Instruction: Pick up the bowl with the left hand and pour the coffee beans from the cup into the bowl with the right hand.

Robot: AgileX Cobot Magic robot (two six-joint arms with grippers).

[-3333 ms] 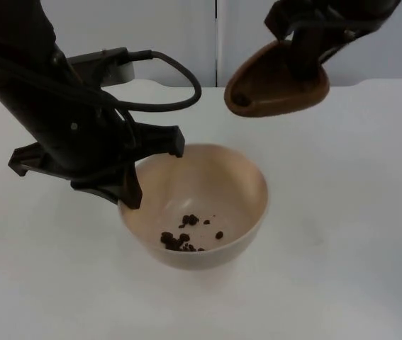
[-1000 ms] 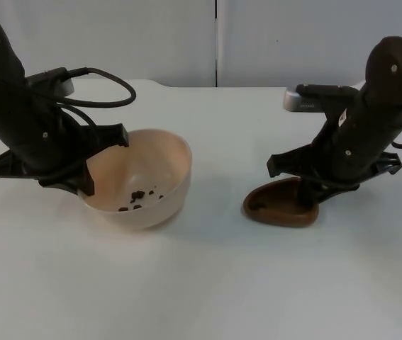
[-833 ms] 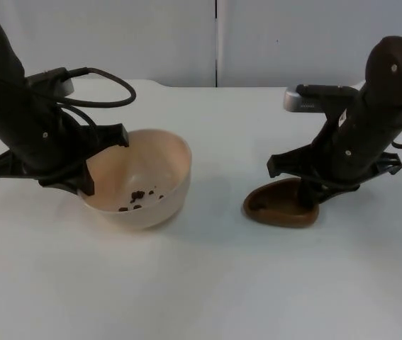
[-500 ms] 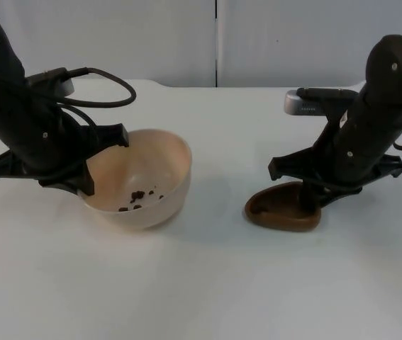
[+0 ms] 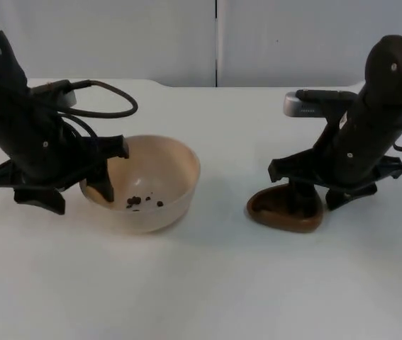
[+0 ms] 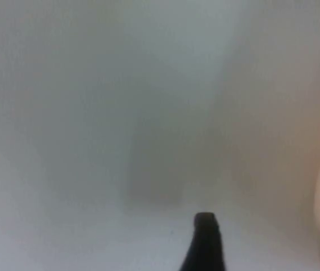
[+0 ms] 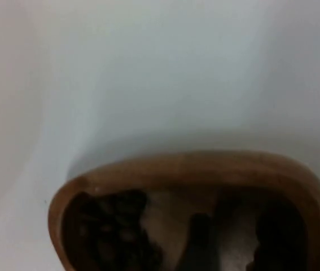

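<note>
Just changed: the left gripper [image 5: 80,200] has let go of the bowl [image 5: 172,177]. Half a sec ago it was pinched on the bowl's left rim with the bowl tipped. Now the fingers are spread wide, one inside the rim & one outside above the table [image 5: 208,283], and the bowl sits flat, a bit further right. A few coffee beans [image 5: 144,202] lie in its bottom.

Same on the other side. The right gripper [image 5: 325,204] looks parted too, one finger down inside the cup [image 5: 271,209] & the other just outside its right wall, gripping nothing. The cup is down flat on the table, no longer leaning. In the right wrist view some dark beans [image 7: 114,231] seem to remain in the cup [image 7: 193,161], so the pour may not have emptied it. Both items set down & released, so I'd say the task is at its end, w/ only the arms' retreat left.

Room: bowl & cup are well apart, w/ bare table between them & in front. Neither is near a table edge, and the partition wall [image 5: 151,42] is well behind. Each arm has one finger inside a vessel, so they should lift straight up first. A sideways pull would catch a rim & tip it.
</note>
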